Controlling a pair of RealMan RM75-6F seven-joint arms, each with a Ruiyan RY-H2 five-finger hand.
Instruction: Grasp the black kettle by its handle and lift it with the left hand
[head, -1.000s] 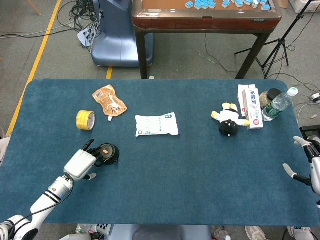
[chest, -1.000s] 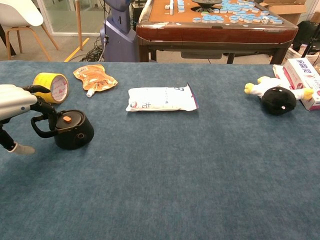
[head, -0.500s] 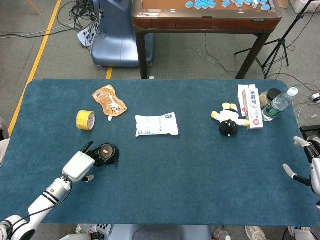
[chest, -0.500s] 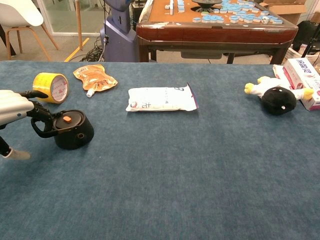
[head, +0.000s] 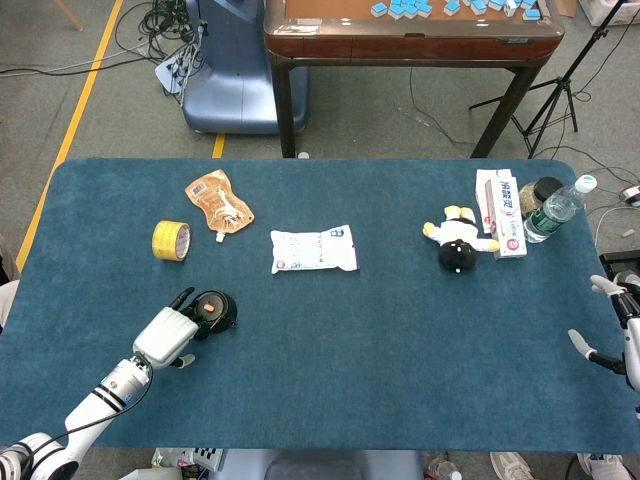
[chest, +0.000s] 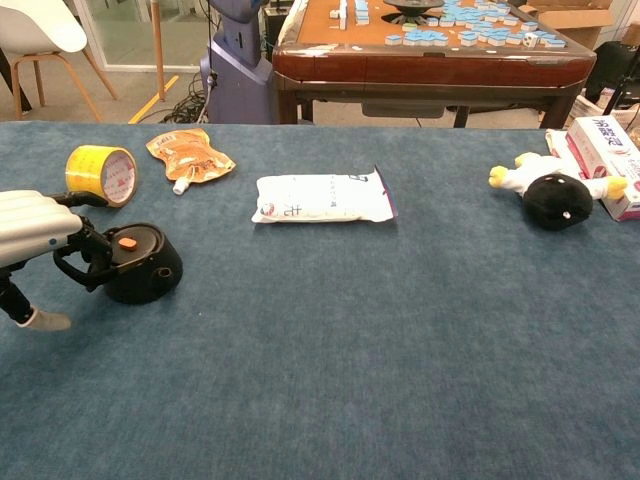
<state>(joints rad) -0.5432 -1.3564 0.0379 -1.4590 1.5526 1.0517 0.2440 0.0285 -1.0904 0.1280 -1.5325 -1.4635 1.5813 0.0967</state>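
Note:
The black kettle, round with an orange dot on its lid, stands on the blue table cloth near the front left. Its loop handle points to the left, towards my left hand. That hand's fingers curl over the top of the handle and into the loop, while the thumb lies low and apart on the cloth. The kettle's base still touches the table. My right hand hangs at the table's right edge, fingers apart, holding nothing.
Behind the kettle lie a yellow tape roll and an orange pouch. A white packet sits mid-table. At the far right are a plush penguin, boxes, a jar and a water bottle.
My left hand has drawn back slightly towards me and its fingers have curled tighter round the handle. The kettle shifted a little with it. The right hand is still.

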